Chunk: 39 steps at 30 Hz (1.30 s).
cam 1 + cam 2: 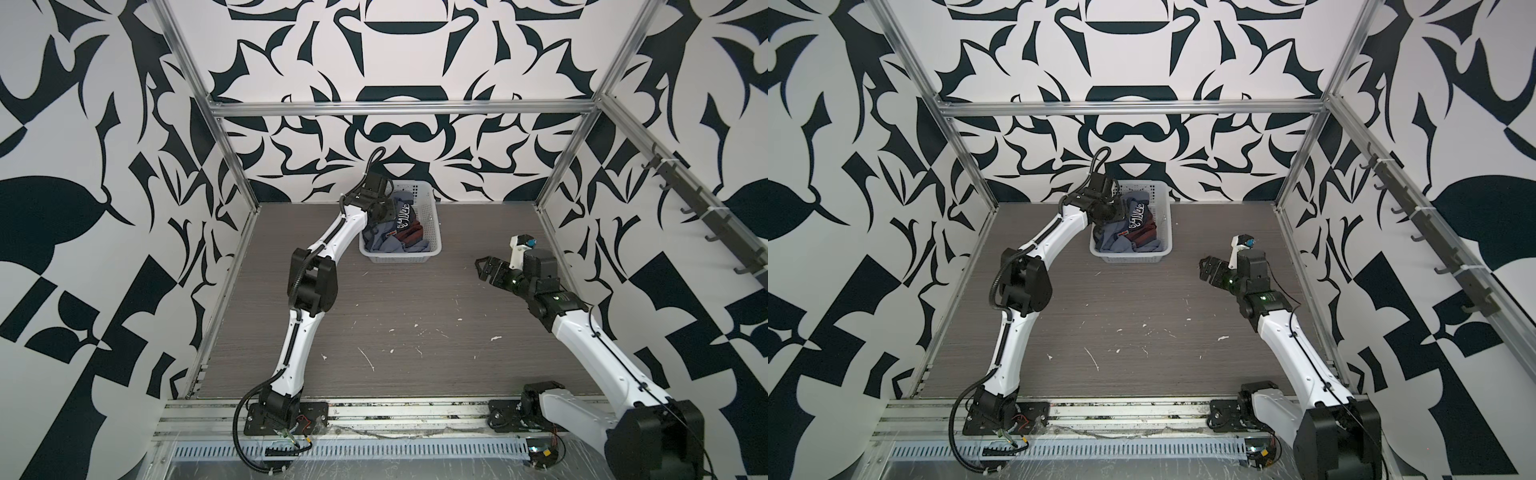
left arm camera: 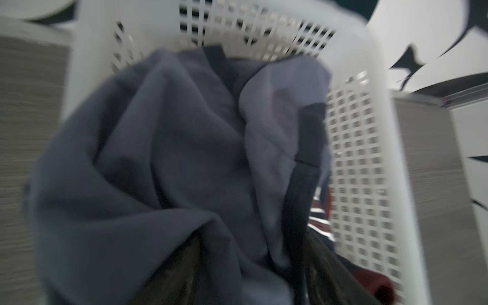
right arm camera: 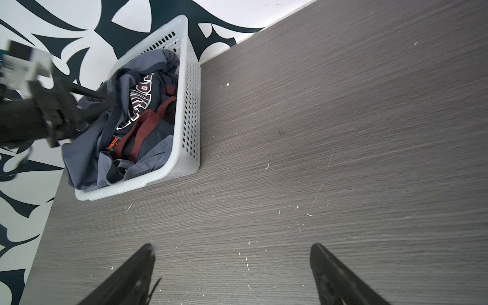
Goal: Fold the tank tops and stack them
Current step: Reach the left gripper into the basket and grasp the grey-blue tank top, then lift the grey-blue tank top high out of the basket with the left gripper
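Slate-blue tank top [image 3: 81, 161]: crumpled in the white basket [image 1: 401, 257], with part of it draped over the rim on your left arm's side.
Navy tank top [image 3: 144, 97]: bunched in the same white basket beside the blue one, red trim and white lettering facing up.
White basket position: back middle of the worktop [image 1: 415, 299].
Left claw [image 3: 111, 105]: your fingers reach into the slate-blue cloth. The wrist view is blurred, so you cannot tell whether they pinch it.
Right claw [image 3: 233, 248]: jaws spread wide above the worktop, well apart from the white basket.
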{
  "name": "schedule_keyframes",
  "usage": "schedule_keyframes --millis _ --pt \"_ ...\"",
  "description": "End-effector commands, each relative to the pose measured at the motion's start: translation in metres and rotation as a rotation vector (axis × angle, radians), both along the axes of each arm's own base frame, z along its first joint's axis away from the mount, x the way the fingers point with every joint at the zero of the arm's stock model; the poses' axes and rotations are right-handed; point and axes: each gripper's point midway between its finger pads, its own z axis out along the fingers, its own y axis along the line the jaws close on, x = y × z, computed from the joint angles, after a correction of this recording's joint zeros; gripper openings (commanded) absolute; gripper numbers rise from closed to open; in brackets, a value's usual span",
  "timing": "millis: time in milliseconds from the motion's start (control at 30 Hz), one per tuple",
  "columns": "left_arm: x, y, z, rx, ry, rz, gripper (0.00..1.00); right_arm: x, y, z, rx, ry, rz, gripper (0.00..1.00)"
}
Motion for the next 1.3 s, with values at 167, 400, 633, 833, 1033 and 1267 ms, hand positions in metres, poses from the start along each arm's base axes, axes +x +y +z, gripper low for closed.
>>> schedule_keyframes --millis 167,400,633,833,1033,1267 --pt "-0.004 0.012 -0.02 0.086 0.042 0.047 0.36 -0.002 0.002 -0.001 0.005 -0.006 0.01 0.93" --pt "0.006 0.108 -0.017 0.108 0.021 0.229 0.03 -0.007 -0.001 -0.004 -0.019 0.003 0.007 0.93" --pt "0.011 0.197 -0.004 0.229 0.021 0.296 0.0 -0.009 -0.001 -0.013 -0.016 0.031 0.005 0.92" --pt "0.014 0.288 0.027 0.288 -0.001 0.437 0.0 -0.008 0.0 -0.013 -0.009 0.037 0.004 0.92" --pt "0.007 0.333 0.104 0.273 -0.106 0.509 0.0 -0.008 0.0 -0.014 -0.005 0.047 -0.001 0.91" --pt "0.007 0.332 0.163 0.233 -0.232 0.474 0.05 -0.006 0.001 -0.019 0.015 0.054 -0.01 0.9"
